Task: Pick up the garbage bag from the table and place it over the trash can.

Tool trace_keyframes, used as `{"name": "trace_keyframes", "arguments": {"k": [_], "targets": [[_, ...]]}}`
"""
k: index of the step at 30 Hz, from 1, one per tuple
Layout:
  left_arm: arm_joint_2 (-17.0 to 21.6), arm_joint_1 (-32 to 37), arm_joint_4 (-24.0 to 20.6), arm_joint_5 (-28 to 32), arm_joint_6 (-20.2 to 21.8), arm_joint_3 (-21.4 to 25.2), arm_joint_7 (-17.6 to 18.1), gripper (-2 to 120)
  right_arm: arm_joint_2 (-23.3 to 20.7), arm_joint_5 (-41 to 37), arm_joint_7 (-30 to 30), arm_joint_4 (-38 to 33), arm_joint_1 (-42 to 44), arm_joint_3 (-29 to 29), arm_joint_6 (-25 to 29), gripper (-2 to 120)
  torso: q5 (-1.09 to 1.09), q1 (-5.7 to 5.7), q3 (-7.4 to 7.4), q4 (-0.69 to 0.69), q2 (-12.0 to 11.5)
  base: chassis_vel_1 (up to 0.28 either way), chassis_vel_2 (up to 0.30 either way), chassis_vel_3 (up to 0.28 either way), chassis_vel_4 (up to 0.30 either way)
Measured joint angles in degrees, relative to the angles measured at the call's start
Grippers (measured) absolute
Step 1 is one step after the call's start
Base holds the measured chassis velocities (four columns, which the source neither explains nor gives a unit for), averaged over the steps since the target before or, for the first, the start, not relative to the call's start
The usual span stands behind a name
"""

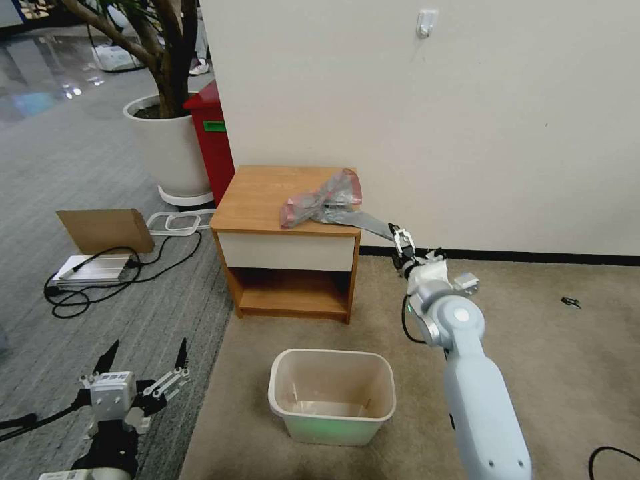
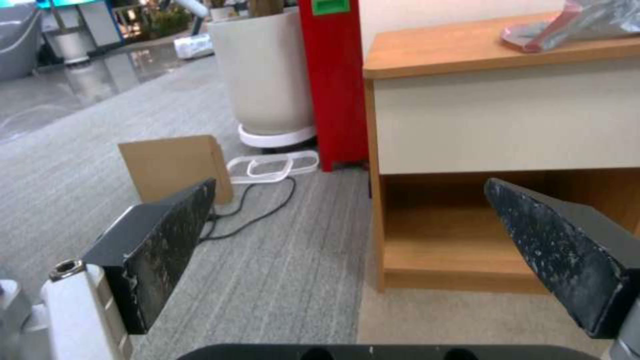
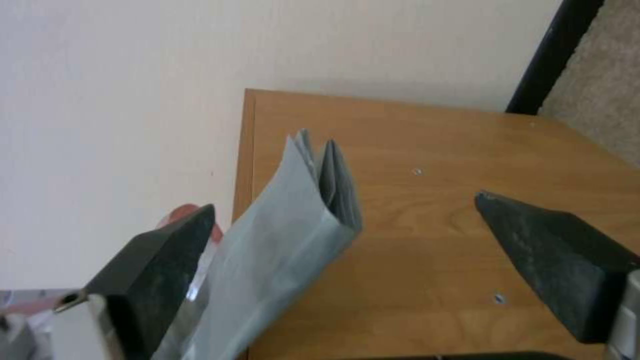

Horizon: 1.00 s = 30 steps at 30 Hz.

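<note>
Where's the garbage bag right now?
In the head view the garbage bag lies on the table's right half, its grey tail hanging over the right edge between the open fingers of the right claw.

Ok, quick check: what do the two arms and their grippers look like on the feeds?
The right arm is smooth pale blue-white with a round silver-grey wrist joint, a small green light and a black cable looped beside it. The right gripper is small, black and white. The left gripper has a white body, a marker sticker, and tapered black fingers with scuffed pads.
</note>
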State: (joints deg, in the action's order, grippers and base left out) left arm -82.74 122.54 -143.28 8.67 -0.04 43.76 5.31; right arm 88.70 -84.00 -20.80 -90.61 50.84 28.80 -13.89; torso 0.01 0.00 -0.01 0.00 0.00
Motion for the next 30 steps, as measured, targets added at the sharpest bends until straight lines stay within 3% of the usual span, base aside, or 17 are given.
{"name": "trace_keyframes", "arguments": {"k": [2, 4, 6, 8, 10, 12, 18, 20, 22, 28, 30], "targets": [[-0.8, 0.3, 0.0, -0.1, 0.0, 0.1, -0.3, 100, 0.7, 0.1, 0.8, 2.4, -1.9, -0.1, 0.2, 88, 0.0, 0.0, 0.0, -0.01, 0.0, 0.0, 0.0, 0.0, 0.0], [-0.9, 0.3, 0.0, -0.1, 0.0, 0.1, -0.4, 100, 0.9, 0.1, 0.9, 2.8, -2.1, -0.1, 0.3, 87, -0.01, -0.01, 0.0, -0.01, 0.0, 0.0, 0.0, 0.0, 0.0], [-1.1, 0.3, 0.0, -0.2, 0.0, 0.2, -0.4, 100, 1.3, 0.1, 1.3, 3.6, -2.8, -0.2, 0.4, 75, 0.0, -0.01, 0.0, 0.0, 0.0, 0.0, 0.0, 0.0, 0.0], [-1.1, 0.4, 0.0, -0.2, 0.0, 0.2, -0.4, 100, 1.4, 0.1, 1.4, 3.7, -2.9, -0.2, 0.4, 73, 0.0, 0.0, 0.0, 0.0, 0.0, 0.0, 0.0, 0.0, 0.0], [-1.5, 0.4, 0.0, -0.3, 0.0, 0.1, -0.8, 100, 1.7, 0.1, 1.7, 3.8, -3.0, -0.3, 0.6, 61, -0.01, -0.01, 0.0, -0.01, 0.0, 0.0, 0.0, 0.0, 0.0], [-1.6, 0.4, 0.0, -0.3, 0.1, 0.1, -0.9, 100, 1.7, 0.0, 1.7, 3.8, -3.0, -0.3, 0.7, 58, 0.0, 0.0, 0.01, -0.01, 0.0, 0.0, 0.0, 0.0, 0.0], [-2.0, 0.4, 0.0, -0.4, 0.5, -0.3, -1.0, 100, 1.1, -0.2, 1.7, 3.1, -2.8, -0.5, 0.8, 31, -0.01, 0.0, 0.01, 0.0, 0.0, 0.0, 0.0, 0.0, 0.0], [-2.1, 0.3, 0.0, -0.5, 0.7, -0.5, -1.0, 100, 1.0, -0.2, 1.7, 2.9, -2.8, -0.5, 0.8, 30, -0.01, -0.01, 0.01, 0.0, 0.0, 0.0, 0.0, 0.0, 0.0], [-2.2, 0.3, 0.0, -0.5, 1.0, -0.8, -1.0, 100, 0.7, -0.7, 1.6, 1.8, -2.4, -0.6, 0.9, 18, -0.01, 0.0, 0.01, 0.0, 0.0, 0.0, 0.0, 0.0, 0.0], [-2.3, 0.3, 0.0, -0.6, 1.1, -0.9, -1.0, 100, -0.1, -1.7, 0.7, -1.3, -1.5, -1.2, 1.0, 0, -0.01, 0.0, 0.01, 0.0, 0.0, 0.0, 0.0, 0.0, 0.0], [-2.3, 0.3, 0.0, -0.6, 1.1, -0.9, -1.0, 100, -0.3, -1.9, 0.4, -2.4, -1.2, -1.4, 1.0, 0, -0.01, -0.01, 0.01, 0.0, 0.0, 0.0, 0.0, 0.0, 0.0]]}}
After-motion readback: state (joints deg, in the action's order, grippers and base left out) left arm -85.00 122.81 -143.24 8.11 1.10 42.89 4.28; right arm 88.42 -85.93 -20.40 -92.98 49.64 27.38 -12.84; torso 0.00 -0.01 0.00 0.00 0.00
